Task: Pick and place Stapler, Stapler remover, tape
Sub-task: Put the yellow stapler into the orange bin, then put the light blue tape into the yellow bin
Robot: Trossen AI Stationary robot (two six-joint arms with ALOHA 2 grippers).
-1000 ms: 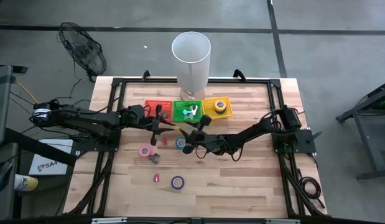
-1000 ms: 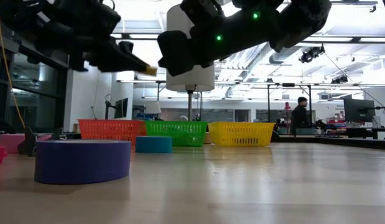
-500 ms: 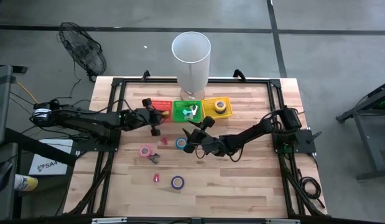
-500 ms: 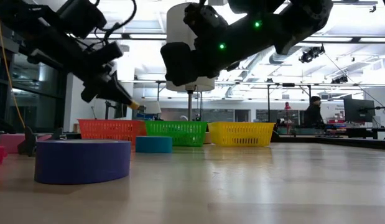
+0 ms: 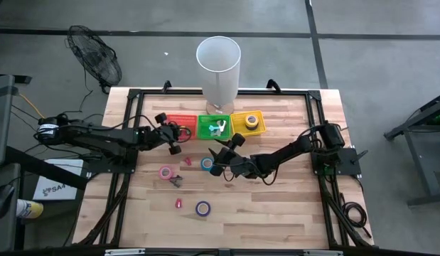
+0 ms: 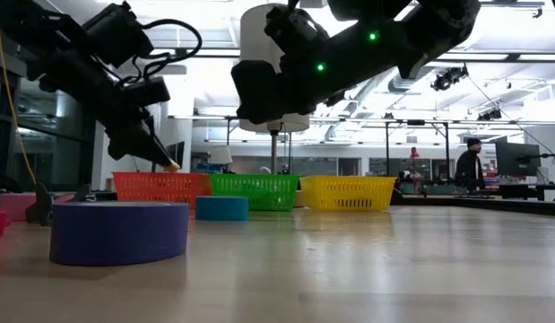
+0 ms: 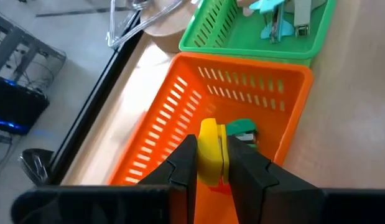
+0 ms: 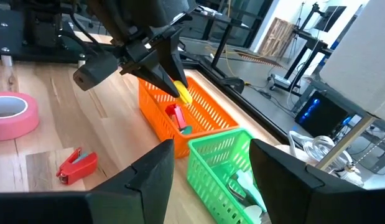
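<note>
My left gripper (image 7: 211,149) is shut on a small yellow stapler (image 7: 209,138) just above the orange basket (image 5: 183,122), which holds a red and a green item (image 7: 243,130). My right gripper (image 5: 217,158) is open and empty, hovering beside the blue tape roll (image 5: 206,163). The pink tape roll (image 5: 165,172) and the purple tape roll (image 5: 202,208) lie flat on the table. Another tape roll lies in the yellow basket (image 5: 249,122). The green basket (image 5: 215,126) holds teal and white stapler removers (image 7: 276,15). My left gripper pinches the yellow stapler's two flat sides (image 7: 211,163) between its two fingers. The fingers slant down from the table's left side, as the right wrist view shows (image 8: 161,71). The stapler sticks out past the fingertips (image 6: 171,167), lifted clear over the orange basket's inside.
A tall white cylinder (image 5: 218,67) stands behind the baskets at the table's far edge. A red stapler (image 8: 77,165) and small red and dark items (image 5: 178,203) lie on the table's left half. A black frame rims the table.
My left gripper has carried the yellow stapler toward the table's far-left, from above the open table to over the orange basket. It has tipped from nearly level to pointing steeply down.
</note>
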